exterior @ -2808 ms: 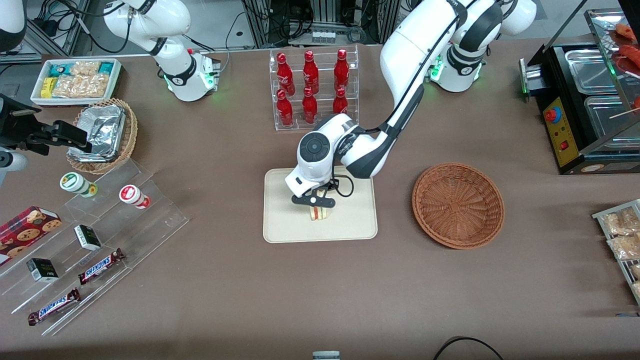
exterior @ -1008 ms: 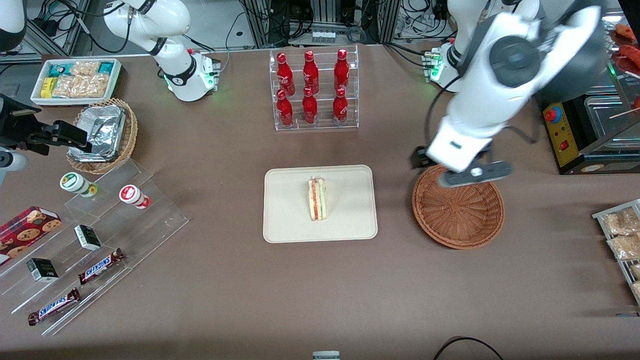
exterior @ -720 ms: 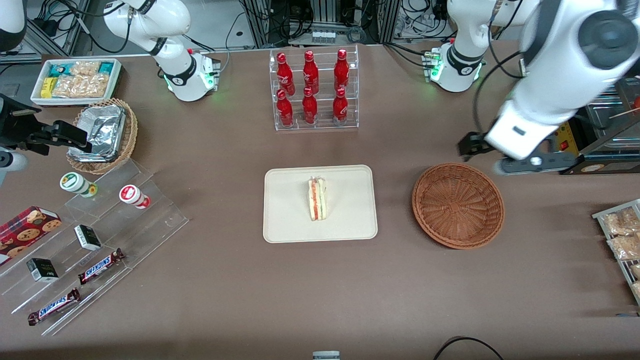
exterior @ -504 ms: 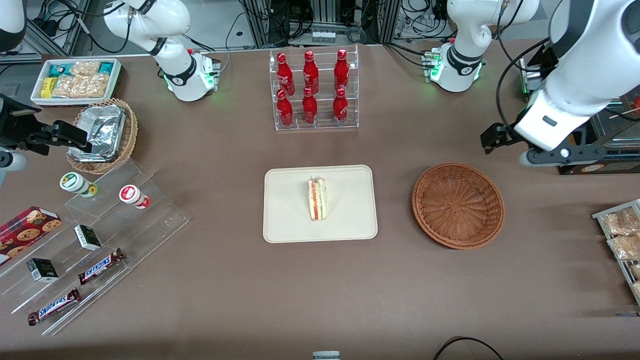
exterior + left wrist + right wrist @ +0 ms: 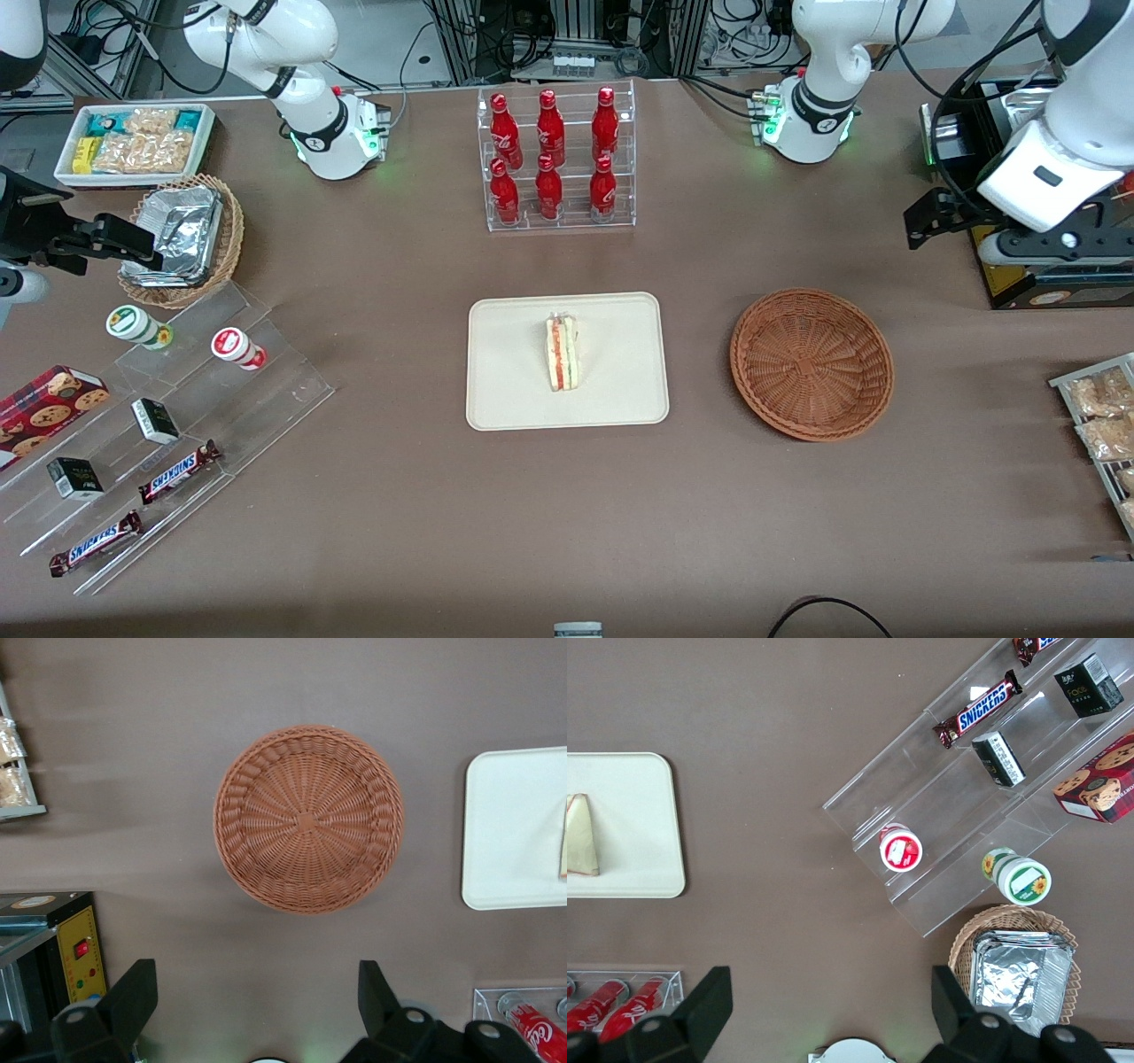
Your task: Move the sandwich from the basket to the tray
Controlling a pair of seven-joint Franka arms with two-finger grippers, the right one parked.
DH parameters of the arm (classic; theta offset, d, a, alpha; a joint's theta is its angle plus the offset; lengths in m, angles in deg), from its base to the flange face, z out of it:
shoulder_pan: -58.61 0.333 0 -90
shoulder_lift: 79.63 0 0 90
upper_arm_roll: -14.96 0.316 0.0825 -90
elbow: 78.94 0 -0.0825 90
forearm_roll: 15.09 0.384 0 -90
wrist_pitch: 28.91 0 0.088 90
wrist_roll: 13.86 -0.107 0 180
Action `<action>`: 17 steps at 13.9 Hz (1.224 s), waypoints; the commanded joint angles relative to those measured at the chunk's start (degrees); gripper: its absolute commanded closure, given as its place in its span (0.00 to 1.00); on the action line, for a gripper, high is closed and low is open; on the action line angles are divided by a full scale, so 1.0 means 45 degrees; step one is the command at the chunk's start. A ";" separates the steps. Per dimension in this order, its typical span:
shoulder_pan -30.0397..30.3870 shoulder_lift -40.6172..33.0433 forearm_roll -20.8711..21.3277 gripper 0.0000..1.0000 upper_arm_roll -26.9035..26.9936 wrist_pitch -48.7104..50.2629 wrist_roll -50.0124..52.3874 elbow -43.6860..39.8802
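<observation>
1. Gripper [image 5: 252,1014]: fingers spread apart, holding nothing, raised high at the working arm's end of the table.
2. Wicker basket [image 5: 811,363]: below the gripper, nearer the front camera.
3. Sandwich [image 5: 562,352]: lying on the cream tray [image 5: 511,390], well apart from the gripper.

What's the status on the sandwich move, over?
Gripper open, holding nothing, raised at the working arm's end of the table, clear of the basket. Sandwich lying on the tray. Basket has nothing in it. Nothing in the way.

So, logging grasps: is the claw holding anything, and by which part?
Nothing. The claw is open and empty, above the table beside the basket; the sandwich lies on the tray.
</observation>
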 commanded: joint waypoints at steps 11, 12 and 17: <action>0.0500 0.1262 -0.0078 0.00 0.0092 0.0262 -0.1354 -0.1837; 0.0500 0.1322 -0.0078 0.00 0.0092 0.0244 -0.1121 -0.1936; 0.0500 0.1518 -0.0019 0.00 0.0112 0.0282 -0.0807 -0.2191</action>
